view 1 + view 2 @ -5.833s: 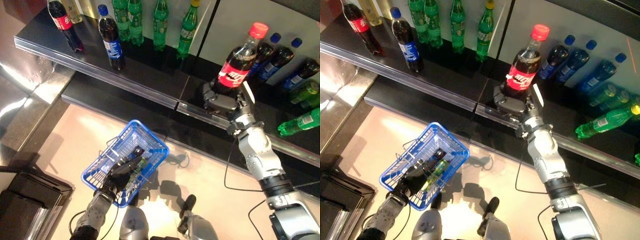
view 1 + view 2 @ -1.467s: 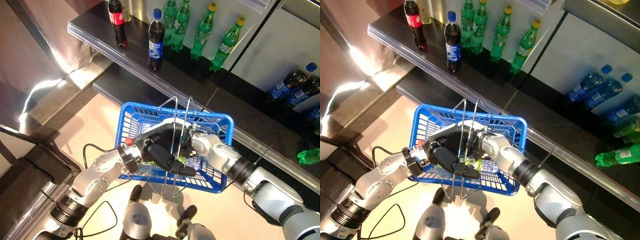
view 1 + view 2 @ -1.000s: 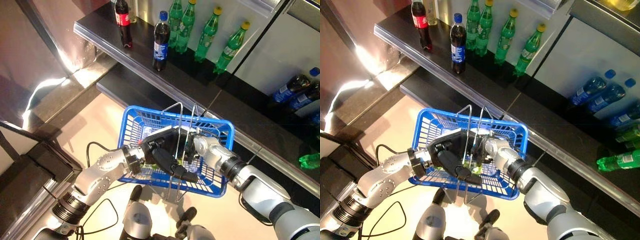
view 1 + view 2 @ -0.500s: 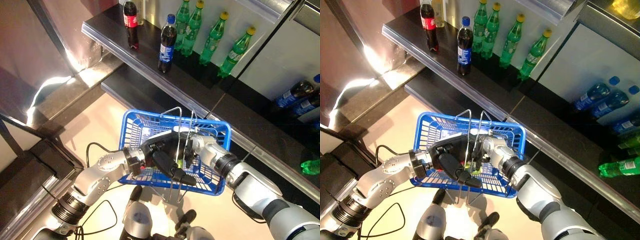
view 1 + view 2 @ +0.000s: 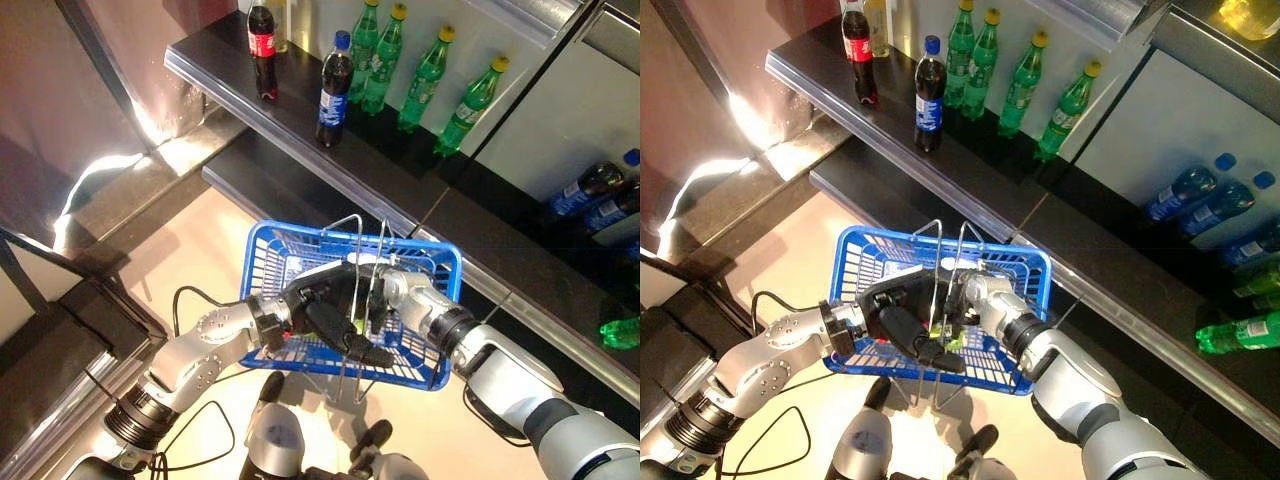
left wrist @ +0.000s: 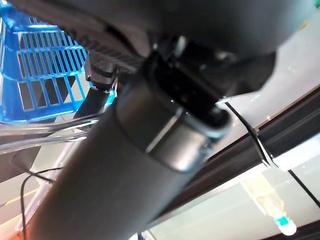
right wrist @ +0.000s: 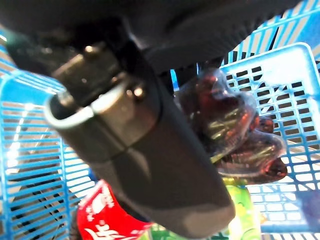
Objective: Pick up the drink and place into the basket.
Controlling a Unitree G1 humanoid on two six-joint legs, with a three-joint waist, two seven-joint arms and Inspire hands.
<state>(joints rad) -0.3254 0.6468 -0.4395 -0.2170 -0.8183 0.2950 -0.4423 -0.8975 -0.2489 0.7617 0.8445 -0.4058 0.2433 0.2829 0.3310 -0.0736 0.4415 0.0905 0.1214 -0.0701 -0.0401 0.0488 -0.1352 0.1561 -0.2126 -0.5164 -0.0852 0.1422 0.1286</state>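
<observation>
The drink point(image 7: 225, 130) is a dark cola bottle of clear plastic with a red label; the right wrist view shows its lumpy, ridged base and the label's red and white lower down. It lies inside the blue basket point(image 5: 440, 262), low against the basket's mesh floor, next to a green bottle point(image 7: 242, 220) already lying there. The right robot hand point(image 5: 975, 292) reaches down into the basket from the shelf side, its dark fingers wide open by the drink's body, so it is not holding the bottle. The left robot hand point(image 5: 325, 310) is just beside it, at the basket's wire handles point(image 5: 365, 250), which stand upright over the middle; its dark fingers stretch under and past them, but whether they close on the wires or on anything else I cannot tell.

The basket hangs over pale floor point(image 5: 200, 250), near the front edge of a black lower shelf point(image 5: 300, 180). Above it a black upper shelf point(image 5: 215, 60) carries upright bottles: a red-labelled cola point(image 5: 261, 45), a blue-labelled cola point(image 5: 333, 90) and green bottles point(image 5: 428, 68). The two hands and the handles crowd the basket's opening; its corners toward the shelf show bare mesh.
</observation>
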